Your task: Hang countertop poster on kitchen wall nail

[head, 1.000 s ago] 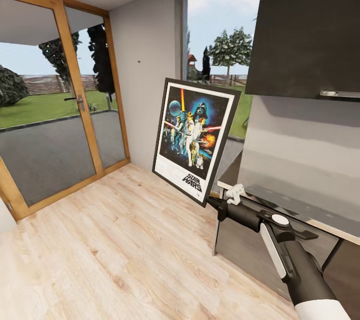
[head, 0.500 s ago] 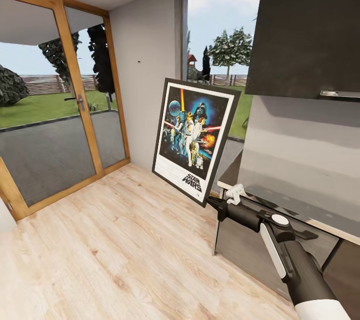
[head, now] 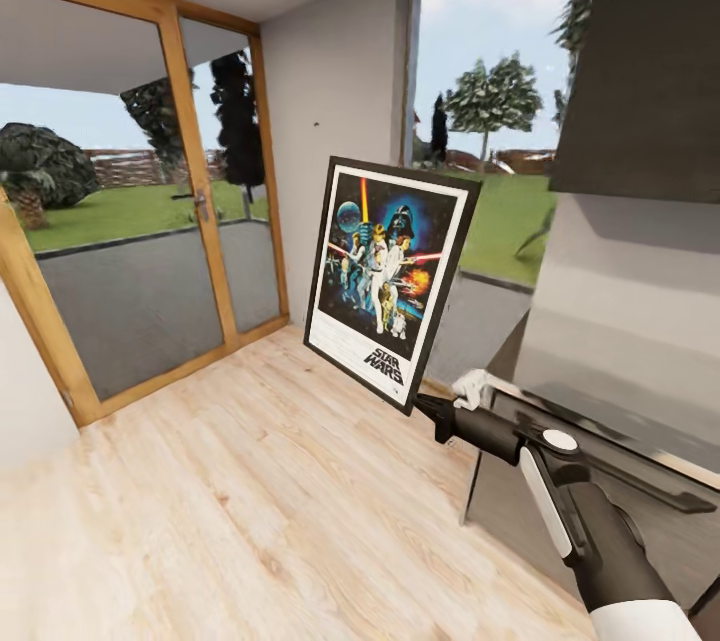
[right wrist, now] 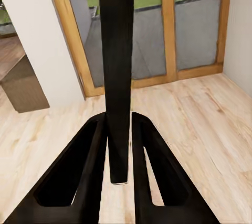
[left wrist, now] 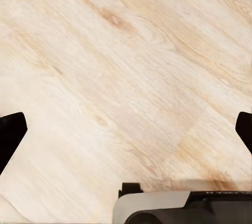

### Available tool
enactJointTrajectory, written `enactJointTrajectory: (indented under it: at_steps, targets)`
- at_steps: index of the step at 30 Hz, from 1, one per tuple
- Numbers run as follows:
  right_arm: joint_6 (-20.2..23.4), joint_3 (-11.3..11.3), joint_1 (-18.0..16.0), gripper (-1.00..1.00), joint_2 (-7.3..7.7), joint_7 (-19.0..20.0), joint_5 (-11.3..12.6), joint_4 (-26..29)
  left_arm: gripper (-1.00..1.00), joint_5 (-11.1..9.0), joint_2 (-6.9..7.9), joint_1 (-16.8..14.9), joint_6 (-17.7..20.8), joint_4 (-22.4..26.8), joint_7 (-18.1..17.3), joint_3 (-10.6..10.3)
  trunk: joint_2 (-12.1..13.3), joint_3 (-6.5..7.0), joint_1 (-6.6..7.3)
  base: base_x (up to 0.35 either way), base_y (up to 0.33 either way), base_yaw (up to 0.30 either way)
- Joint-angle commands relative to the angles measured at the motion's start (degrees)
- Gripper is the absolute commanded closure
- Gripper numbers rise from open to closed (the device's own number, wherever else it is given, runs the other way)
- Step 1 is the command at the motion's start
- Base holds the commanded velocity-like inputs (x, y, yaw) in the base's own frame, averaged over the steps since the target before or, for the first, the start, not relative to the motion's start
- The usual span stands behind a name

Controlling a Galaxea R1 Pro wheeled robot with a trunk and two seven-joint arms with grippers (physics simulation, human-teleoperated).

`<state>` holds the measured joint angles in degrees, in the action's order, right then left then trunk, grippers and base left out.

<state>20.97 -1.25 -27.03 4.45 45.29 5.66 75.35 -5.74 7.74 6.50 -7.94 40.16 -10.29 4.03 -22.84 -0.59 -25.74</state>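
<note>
Black frame: poster [head: 392, 279] held upright, slightly tilted, clear of the bench [head: 600, 431].
Right end effector [head: 425, 406]: closed on the poster's lower corner; frame edge pinched between fingers [right wrist: 89, 171].
Left end effector: jaws wide apart, empty, over floor [left wrist: 126, 77].
Nail [head: 316, 125]: up and left of poster, on grey wall.
Change: view has swung; nail sits nearer centre.

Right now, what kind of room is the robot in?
Probably a kitchen in a house: a dark glossy countertop on the right, a dark cabinet above it, and a glass door to a garden.
</note>
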Motion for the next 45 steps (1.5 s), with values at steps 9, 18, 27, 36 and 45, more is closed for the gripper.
enactJointTrajectory:
  at_steps: [9,18,27,36,45]
  targets:
    - [0.63,-0.07,-0.04,1.00,0.03,0.06,0.76,-0.01,-1.00,-0.59,-0.01,0.01,0.03,0.05,-0.45,0.10,-0.08,-0.06,-0.04,0.124,0.277,0.207]
    - [0.54,0.00,-0.04,1.00,0.03,0.06,0.86,-0.02,-1.00,-0.59,-0.01,0.01,0.03,0.07,-0.47,0.10,-0.08,-0.06,-0.04,0.166,0.298,0.017]
    - [0.48,0.02,-0.04,1.00,0.03,0.10,1.02,-0.02,-1.00,-0.59,-0.01,0.01,0.03,0.07,-0.48,0.10,-0.08,-0.06,-0.04,0.189,0.310,0.000]
    - [0.48,0.02,-0.04,1.00,0.03,0.10,1.03,-0.02,-1.00,-0.59,-0.01,0.01,0.04,0.09,-0.46,0.10,-0.08,-0.06,-0.04,0.214,0.307,0.000]
    - [0.48,0.02,-0.04,1.00,0.03,0.08,1.02,-0.02,-1.00,-0.59,-0.01,0.01,0.03,0.09,-0.48,0.10,-0.08,-0.06,-0.04,0.212,0.308,0.000]
